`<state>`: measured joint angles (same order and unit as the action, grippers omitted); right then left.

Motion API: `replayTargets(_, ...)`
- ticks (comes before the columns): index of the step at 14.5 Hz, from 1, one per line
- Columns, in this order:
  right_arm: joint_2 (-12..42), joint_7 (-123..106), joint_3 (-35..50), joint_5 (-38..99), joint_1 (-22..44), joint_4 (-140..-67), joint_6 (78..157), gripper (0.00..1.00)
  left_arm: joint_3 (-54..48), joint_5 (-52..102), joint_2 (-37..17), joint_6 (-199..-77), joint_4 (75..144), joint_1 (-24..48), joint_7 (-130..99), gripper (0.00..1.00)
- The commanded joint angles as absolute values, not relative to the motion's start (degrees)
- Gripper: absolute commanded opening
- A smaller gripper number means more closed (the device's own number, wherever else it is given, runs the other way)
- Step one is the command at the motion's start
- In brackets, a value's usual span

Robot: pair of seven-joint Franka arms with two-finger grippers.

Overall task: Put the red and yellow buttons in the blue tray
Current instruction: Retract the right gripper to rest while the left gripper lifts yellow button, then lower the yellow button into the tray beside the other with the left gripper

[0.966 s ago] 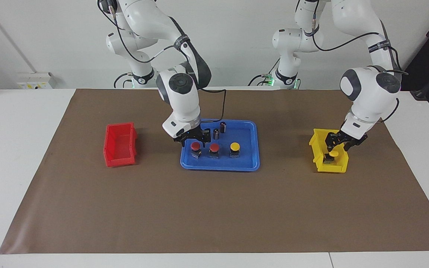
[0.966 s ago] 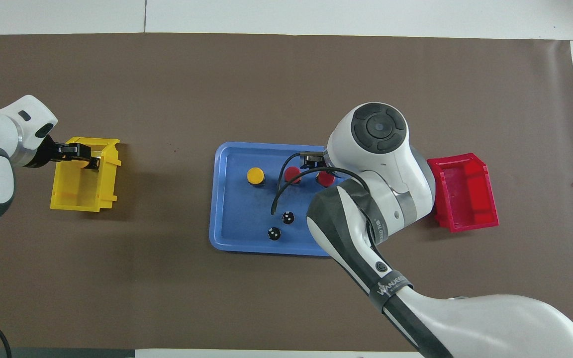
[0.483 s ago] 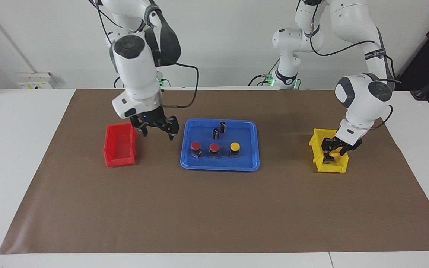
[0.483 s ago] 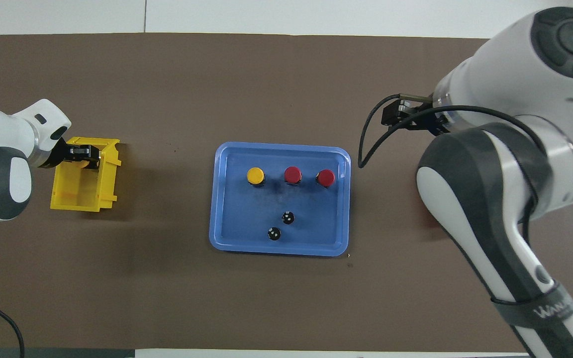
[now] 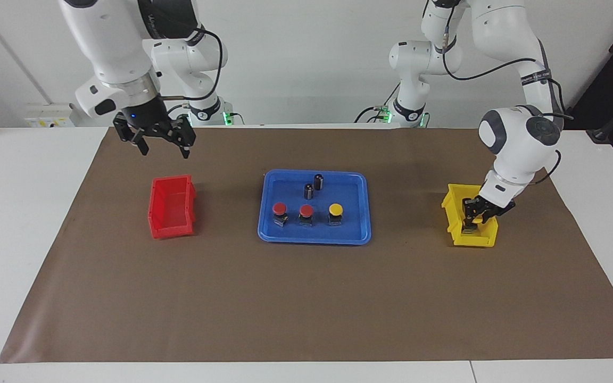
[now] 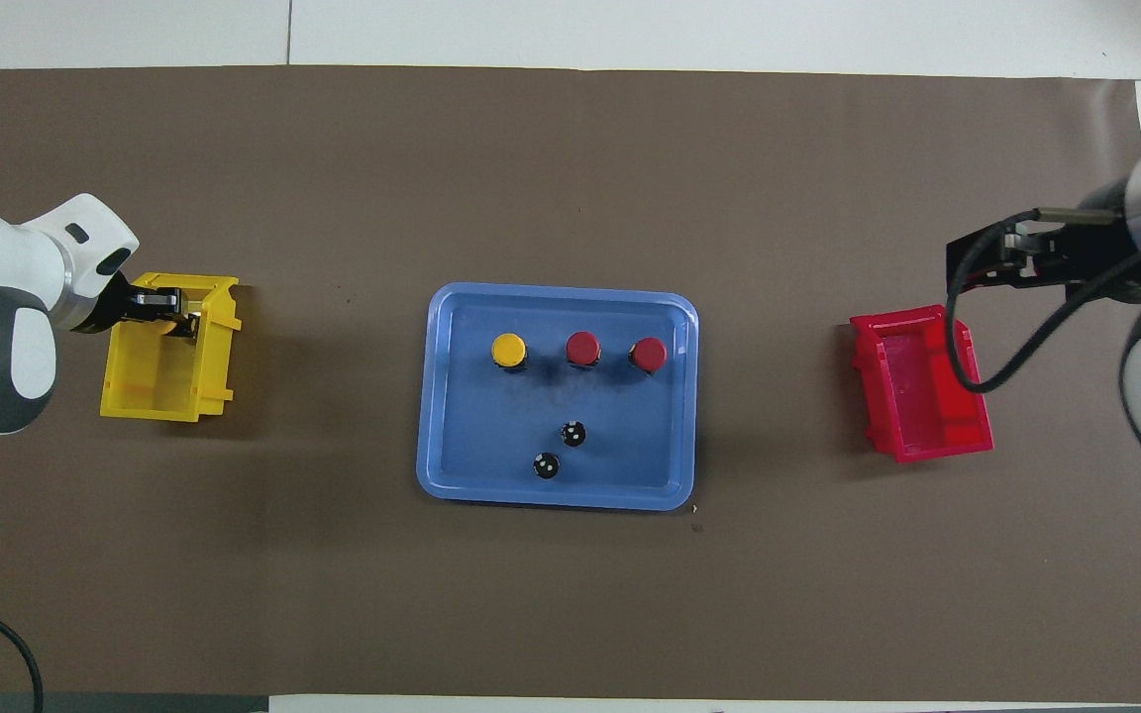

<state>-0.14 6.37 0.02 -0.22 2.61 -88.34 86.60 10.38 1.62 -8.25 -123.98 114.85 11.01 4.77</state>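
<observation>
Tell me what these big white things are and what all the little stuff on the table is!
The white things are two robot arms, each ending in a pincer for picking things up. Both pictures show the same table. One camera looks at the robots from across it; the other looks down from above them.

On the brown mat sits a blue tray. In it stand two red buttons, one yellow button and two small dark cylinders.

Beside the tray, toward the right arm's end of the table, is a red bin with nothing visible inside. Toward the left arm's end is a yellow bin.

The left pincer has reached down into the yellow bin and is shut on the last yellow-capped button.

The right pincer hangs open in the air, holding nothing.
</observation>
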Motion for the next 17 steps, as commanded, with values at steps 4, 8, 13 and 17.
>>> replayTargets(4, 0.26, -4.39, 0.70, -0.35, -6.23, -86.22, 82.44, 1.00, 9.84, 1.93, -9.41, -102.91, 96.94, 18.77, -5.15, 0.01)
replayTargets(8, -1.41, -4.31, 0.70, -0.53, -6.77, -88.94, 82.53, 1.00, 9.84, 6.40, -8.00, -108.35, 101.59, 29.95, -13.53, 0.01)
replayTargets(13, -1.23, -4.22, 0.70, -0.61, -6.68, -88.86, 82.44, 1.00, 9.84, 9.75, -9.14, -117.05, 105.64, 36.99, -15.82, 0.01)
replayTargets(17, -1.23, -4.31, 0.79, -0.62, -6.59, -88.86, 82.62, 1.00, 9.84, 11.34, -12.39, -121.72, 106.17, 39.72, -16.52, 0.01)
